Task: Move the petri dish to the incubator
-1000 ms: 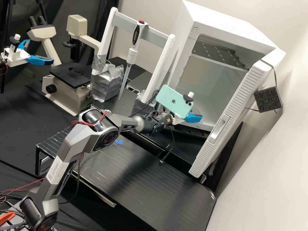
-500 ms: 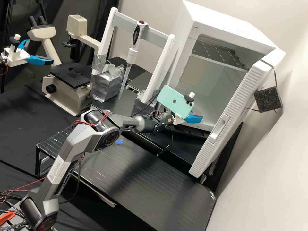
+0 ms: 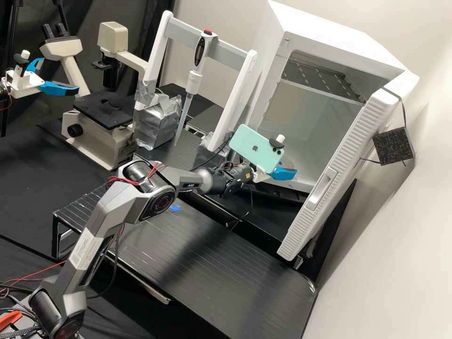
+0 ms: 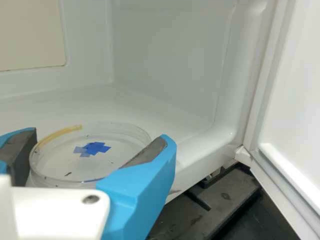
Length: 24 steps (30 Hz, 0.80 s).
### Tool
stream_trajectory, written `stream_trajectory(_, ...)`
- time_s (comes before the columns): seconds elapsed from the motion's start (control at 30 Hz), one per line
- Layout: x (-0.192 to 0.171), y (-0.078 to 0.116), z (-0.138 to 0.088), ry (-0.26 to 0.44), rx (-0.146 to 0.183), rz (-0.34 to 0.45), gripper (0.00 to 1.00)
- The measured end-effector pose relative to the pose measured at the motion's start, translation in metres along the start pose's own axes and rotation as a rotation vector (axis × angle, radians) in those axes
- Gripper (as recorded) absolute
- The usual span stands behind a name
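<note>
Petri dish point(image 4: 62, 165) pinched level btwn the gripper's point(image 4: 98, 136) two blue fingers, likely for a flat set-down in the incubator point(image 3: 325, 33).
Door point(image 3: 351, 150) stands wide beside gripper, prob. for arm access; mark point(image 4: 94, 147) below prob. the target. Onlooker's count: 2 grippers, 1 dish, 1 incubator, 1 door, 1 mark.

Petri dish point(image 4: 62, 162): clear, round, shallow; yellowish strip at rim, blue patch visible within outline. Gripped at sides, roughly level, at incubator's mouth, low over its floor. Incubator point(image 3: 346, 40): white, boxy, door open.
</note>
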Motion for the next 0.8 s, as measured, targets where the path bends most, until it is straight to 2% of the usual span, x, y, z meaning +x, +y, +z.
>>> stream_trajectory(0.2,0.000,0.000,0.000,0.002,-0.005,-0.002,1.00)
stream_trajectory(0.3,0.000,-0.002,0.001,0.004,-0.021,-0.011,1.00)
stream_trajectory(0.47,-0.010,-0.009,0.004,0.034,-0.008,-0.021,1.00)
stream_trajectory(0.63,-0.037,-0.002,0.009,0.056,0.027,-0.026,1.00)
stream_trajectory(0.8,-0.067,0.011,0.019,0.074,0.112,0.014,1.00)
